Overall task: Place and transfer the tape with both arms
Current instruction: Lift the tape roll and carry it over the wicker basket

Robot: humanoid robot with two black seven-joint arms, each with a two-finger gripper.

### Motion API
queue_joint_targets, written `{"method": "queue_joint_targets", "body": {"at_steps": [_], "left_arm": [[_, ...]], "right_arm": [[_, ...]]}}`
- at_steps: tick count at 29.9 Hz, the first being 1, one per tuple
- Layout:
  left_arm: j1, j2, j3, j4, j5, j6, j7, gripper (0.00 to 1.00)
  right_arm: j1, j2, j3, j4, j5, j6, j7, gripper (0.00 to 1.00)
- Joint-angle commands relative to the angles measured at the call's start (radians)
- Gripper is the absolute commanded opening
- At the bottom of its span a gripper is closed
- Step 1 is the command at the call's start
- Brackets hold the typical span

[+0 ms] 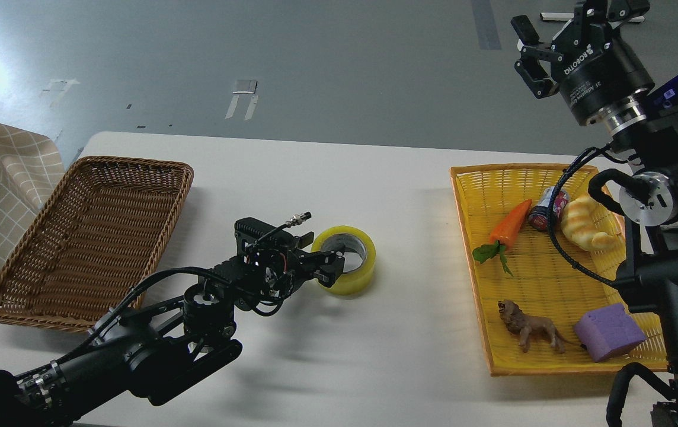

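Left end effector [321, 261] at the rim of the tape [348, 261] on the table [374, 178], right end effector [531, 53] raised, parted.

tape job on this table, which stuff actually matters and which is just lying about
Job: tape; left gripper at the roll; right gripper raised; brown wicker basket.
Lying about, all in yellow tray: carrot, small can, croissant toy, lion figure, purple block.

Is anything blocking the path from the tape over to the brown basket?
Nothing visible. Bare table lies between the tape and the brown basket; only the left end effector, at the roll, is there.
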Motion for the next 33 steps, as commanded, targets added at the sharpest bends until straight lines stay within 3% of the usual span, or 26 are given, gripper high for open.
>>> {"method": "queue_joint_targets", "body": {"at_steps": [1, 3, 12, 18, 27, 33], "left_arm": [[-0.004, 0.002, 0.000, -0.005, -0.002, -0.008, 0.000, 0.11], [-0.008, 0.003, -0.001, -0.005, -0.005, -0.025, 0.000, 0.00], [-0.028, 0.039, -0.003, -0.017, -0.092, -0.041, 0.000, 0.00], [-0.111, 0.104, -0.013, -0.037, -0.134, -0.041, 0.001, 0.00], [-0.316, 0.327, -0.010, -0.040, -0.287, -0.041, 0.000, 0.00], [-0.312, 0.501, -0.009, -0.040, -0.300, -0.015, 0.009, 0.00]], "right_arm": [[-0.004, 0.001, 0.000, 0.000, 0.000, -0.001, 0.001, 1.00], [-0.007, 0.001, 0.000, 0.000, 0.000, -0.005, -0.001, 1.00], [-0.015, 0.001, 0.000, 0.000, 0.001, -0.018, 0.001, 1.00], [-0.014, 0.001, -0.002, 0.000, 0.001, -0.018, 0.001, 1.00], [-0.014, 0.001, 0.000, 0.000, 0.001, -0.018, 0.001, 1.00], [-0.012, 0.008, -0.005, -0.003, 0.001, -0.018, -0.001, 1.00]]}}
